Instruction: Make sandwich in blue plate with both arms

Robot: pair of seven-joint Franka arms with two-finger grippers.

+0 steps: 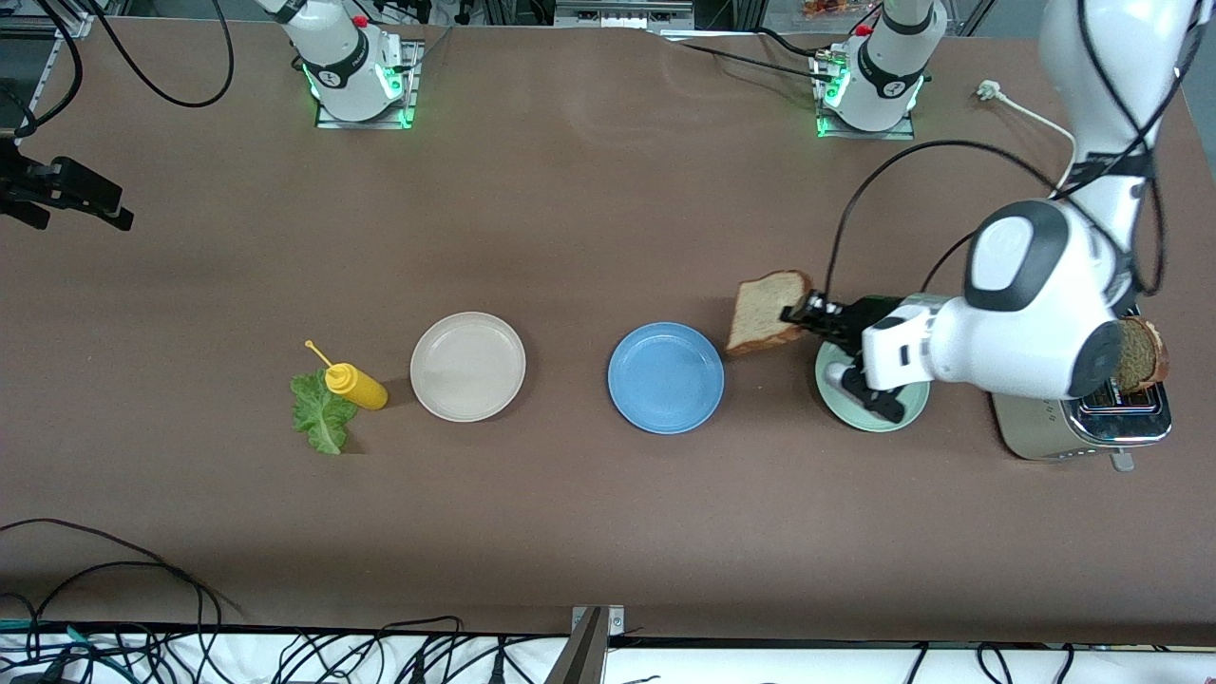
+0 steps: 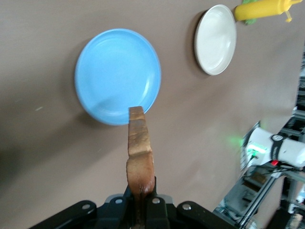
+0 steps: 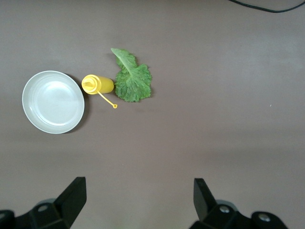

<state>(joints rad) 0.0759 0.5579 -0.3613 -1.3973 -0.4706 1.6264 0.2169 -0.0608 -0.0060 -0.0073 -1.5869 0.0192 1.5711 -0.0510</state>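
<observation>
I saw the left gripper [image 1: 803, 316] clamped on 1 bread slice [image 1: 765, 312] beside the blue plate [image 1: 665, 377]; the right gripper [image 3: 138, 200] waited, fingers apart.

Glossy white arms [image 1: 1035, 313], black cables, seemingly green-lit bases

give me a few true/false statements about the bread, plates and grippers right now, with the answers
1. The left gripper is shut on a bread slice. True.
2. A bread slice already lies in the blue plate. False: the plate is bare; the held slice is in the air beside it.
3. The right gripper is open and holds nothing. True.
4. The lettuce leaf lies in the cream-white plate. False: it lies on the table beside the yellow squeeze bottle.
5. A second slice stands in the toaster. True.
</observation>
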